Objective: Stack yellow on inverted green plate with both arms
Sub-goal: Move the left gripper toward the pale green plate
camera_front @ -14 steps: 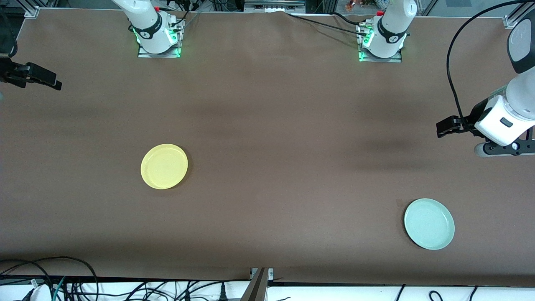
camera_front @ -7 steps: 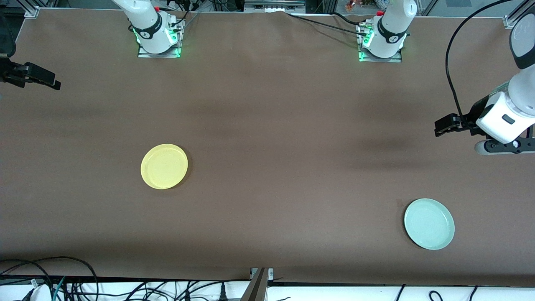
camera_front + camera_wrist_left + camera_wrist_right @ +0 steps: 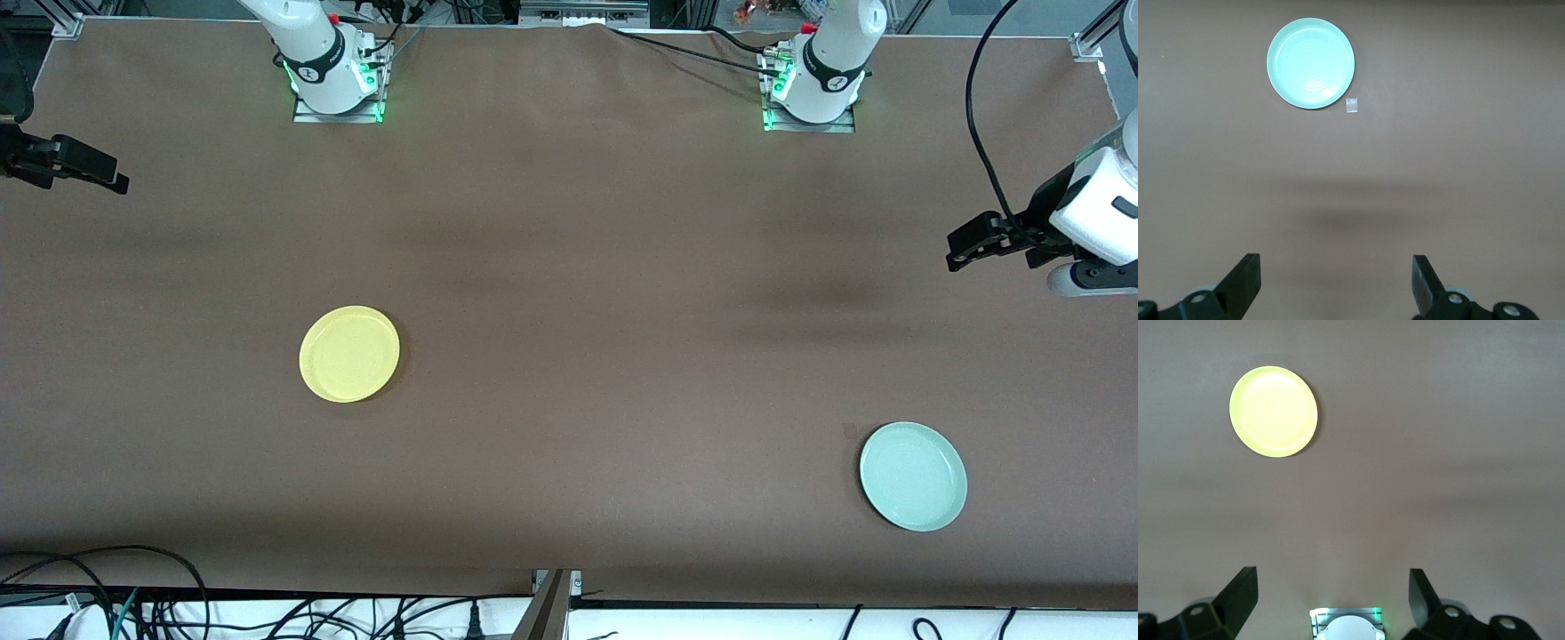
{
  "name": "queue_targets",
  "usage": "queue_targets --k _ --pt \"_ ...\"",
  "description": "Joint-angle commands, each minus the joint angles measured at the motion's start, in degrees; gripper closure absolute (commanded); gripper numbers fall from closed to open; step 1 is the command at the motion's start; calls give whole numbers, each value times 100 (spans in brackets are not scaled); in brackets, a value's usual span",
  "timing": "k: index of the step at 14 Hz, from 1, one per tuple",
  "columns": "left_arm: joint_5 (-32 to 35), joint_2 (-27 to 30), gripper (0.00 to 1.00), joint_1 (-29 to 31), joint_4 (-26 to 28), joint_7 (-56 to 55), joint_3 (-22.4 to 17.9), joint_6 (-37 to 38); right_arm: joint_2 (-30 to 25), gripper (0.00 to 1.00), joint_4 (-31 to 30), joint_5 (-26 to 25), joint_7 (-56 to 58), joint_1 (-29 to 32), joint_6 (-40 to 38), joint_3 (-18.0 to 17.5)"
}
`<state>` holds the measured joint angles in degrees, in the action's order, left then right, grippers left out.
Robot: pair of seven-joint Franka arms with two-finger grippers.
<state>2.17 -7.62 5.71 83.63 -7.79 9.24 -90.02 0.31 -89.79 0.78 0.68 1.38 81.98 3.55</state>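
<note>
Two white robot arms hang over a wide brown counter [image 3: 569, 267], both plates untouched.

The left tool [image 3: 1336, 287] and right tool [image 3: 1331, 603] gape open, empty. The rim-up pale mint-green plate [image 3: 913, 476] needs inverting first, likely by a rim grasp; the round bright yellow plastic plate [image 3: 349, 354] waits well apart.

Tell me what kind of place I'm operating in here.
Likely a robotics lab test bench: two arm bases bolted to a brown-covered table, aluminium framing at its corners, loose cables along its edge.
</note>
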Motion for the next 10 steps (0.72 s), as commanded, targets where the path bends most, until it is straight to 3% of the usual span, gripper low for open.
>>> queue_targets --k 1,10 --pt "-94 77 0 114 -13 76 -10 63 30 0 58 -17 -24 3 81 -21" --pt "-24 59 0 124 -4 85 -10 37 153 0 49 -69 -24 38 318 -3"
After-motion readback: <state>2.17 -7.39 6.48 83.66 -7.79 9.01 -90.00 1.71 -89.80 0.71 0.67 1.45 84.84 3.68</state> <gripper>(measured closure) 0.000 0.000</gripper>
